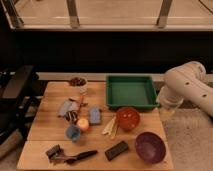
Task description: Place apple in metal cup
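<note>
Inspection of the bench (45, 125): the apple (83, 124) rests on the wood left of centre, just beside the blue cup (73, 133), so any grasp there has little room on that side. I judge the pale cup with dark contents near the far edge to be the metal cup (79, 86); it stands behind the apple, apart from it. The gripper (167, 111) hangs at the bench's right edge, beside the green tray (130, 91), well apart from both. I cannot tell how the jaws stand; the apple is not in them. I judge the arm (187, 85) is parked aside to leave the layout unobstructed. No approach is begun.
</note>
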Robot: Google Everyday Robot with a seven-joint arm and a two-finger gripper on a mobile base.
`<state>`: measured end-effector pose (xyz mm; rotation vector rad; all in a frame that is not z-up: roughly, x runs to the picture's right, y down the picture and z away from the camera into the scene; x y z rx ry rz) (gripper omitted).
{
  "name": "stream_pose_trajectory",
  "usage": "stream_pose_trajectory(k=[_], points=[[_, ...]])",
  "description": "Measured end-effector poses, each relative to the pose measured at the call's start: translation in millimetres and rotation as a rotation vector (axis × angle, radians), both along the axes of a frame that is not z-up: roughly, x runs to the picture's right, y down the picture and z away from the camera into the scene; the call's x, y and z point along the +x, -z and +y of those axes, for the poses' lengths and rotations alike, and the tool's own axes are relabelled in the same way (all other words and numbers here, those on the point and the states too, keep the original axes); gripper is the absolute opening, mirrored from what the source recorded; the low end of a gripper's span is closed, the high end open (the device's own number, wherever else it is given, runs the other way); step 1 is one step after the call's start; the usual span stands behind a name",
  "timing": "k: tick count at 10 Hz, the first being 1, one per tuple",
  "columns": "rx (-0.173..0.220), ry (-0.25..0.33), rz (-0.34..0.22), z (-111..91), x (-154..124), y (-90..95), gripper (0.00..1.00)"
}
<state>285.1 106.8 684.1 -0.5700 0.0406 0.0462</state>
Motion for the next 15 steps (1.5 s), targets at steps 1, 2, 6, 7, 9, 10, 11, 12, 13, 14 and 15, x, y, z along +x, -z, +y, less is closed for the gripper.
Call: stream_pose_trajectory(k=[1, 2, 6, 7, 9, 10, 11, 12, 13, 14, 15], points=[[0.000, 0.000, 0.000, -0.2, -0.1, 0.1, 0.65], [0.000, 0.000, 0.000, -0.1, 0.2, 0.1, 0.65], [0.000, 0.000, 0.000, -0.2, 0.0, 0.1, 0.65], [0.001, 0.000, 0.000, -0.3, 0.1, 0.1, 0.65], [0.010, 0.020, -0.012, -7.3, -0.1, 1.7, 0.65], [0.011, 0.043, -0.030, -14.4, -5.9, 4.2, 0.65], [0.012, 0.070, -0.059, -19.4, -17.6, 6.8, 0.65], [0.008, 0.096, -0.098, -18.8, -32.2, 8.3, 0.65], [0.008, 0.111, -0.148, -17.9, -50.8, 5.4, 0.65], [0.008, 0.120, -0.185, -17.5, -65.0, 3.1, 0.65], [0.003, 0.126, -0.238, -14.5, -84.4, -1.4, 0.65]])
